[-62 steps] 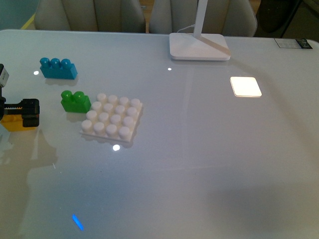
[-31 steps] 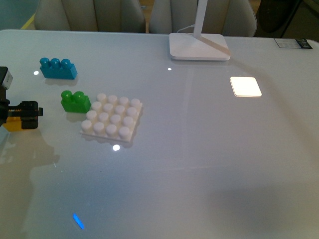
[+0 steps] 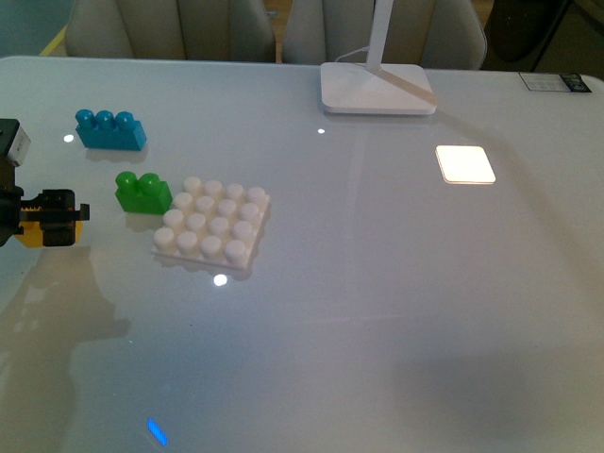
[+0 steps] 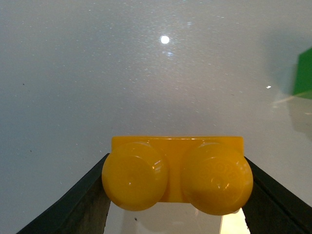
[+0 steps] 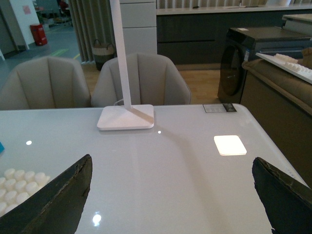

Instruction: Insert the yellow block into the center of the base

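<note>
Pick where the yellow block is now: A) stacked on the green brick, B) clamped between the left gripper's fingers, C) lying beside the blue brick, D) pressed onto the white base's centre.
B: the left wrist view shows the yellow block pinched between the dark fingers of the left gripper, apart from the base.

Glossy white surface [image 3: 396, 311]; ahead of the right tool [image 5: 171, 161] a white lamp foot [image 5: 126, 117], two beige armchairs [image 5: 141, 78] beyond it, dark cabinets [image 5: 195, 29] farther back
</note>
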`<state>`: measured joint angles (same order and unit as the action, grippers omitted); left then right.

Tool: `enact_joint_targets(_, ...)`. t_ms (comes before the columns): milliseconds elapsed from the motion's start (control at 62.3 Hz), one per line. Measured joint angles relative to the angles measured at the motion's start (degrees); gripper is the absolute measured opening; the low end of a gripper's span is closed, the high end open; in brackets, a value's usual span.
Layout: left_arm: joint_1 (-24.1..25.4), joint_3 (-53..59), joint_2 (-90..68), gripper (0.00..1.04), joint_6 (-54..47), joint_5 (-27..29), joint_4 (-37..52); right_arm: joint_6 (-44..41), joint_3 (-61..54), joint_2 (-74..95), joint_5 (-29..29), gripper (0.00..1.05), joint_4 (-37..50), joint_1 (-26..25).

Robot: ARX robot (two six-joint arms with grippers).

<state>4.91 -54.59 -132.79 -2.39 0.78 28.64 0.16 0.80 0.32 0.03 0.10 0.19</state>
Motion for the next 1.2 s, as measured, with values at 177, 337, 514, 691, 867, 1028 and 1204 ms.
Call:
enact_joint_targets(177, -5.8, 4.2, 5.9, 0.64, 2.7, -0.8, 0.7, 0.0, 0.0, 0.0, 0.0, 0.96, 0.0, 0.0)
enact_joint_targets(337, -10.1, 4.6, 6.8, 0.64, 4.3, -0.7, 0.7, 0.0, 0.0, 0.0, 0.0, 0.96, 0.0, 0.0)
enact_joint_targets(514, -14.4, 5.2, 7.3, 0.64, 5.3, -0.6, 1.0, 0.0, 0.0, 0.0, 0.0, 0.96, 0.0, 0.0)
enact_joint_targets(691, -18.1, 5.2, 7.3, 0.64, 5.3, 0.1, 1.4, 0.0, 0.0, 0.0, 0.0, 0.96, 0.0, 0.0)
enact_joint_targets(867, -20.4, 4.0, 6.6, 0.64, 5.2, 0.8, 1.1, 0.0, 0.0, 0.0, 0.0, 0.96, 0.0, 0.0)
enact_joint_targets(1028, -21.4, 1.3, 4.7, 0.64, 4.0, 1.2, -0.1, 0.0, 0.0, 0.0, 0.0, 0.96, 0.0, 0.0)
enact_joint_targets(1204, -21.8, -1.2, 3.2, 0.64, 2.8, 1.7, -1.3, 0.0, 0.0, 0.0, 0.0, 0.96, 0.0, 0.0)
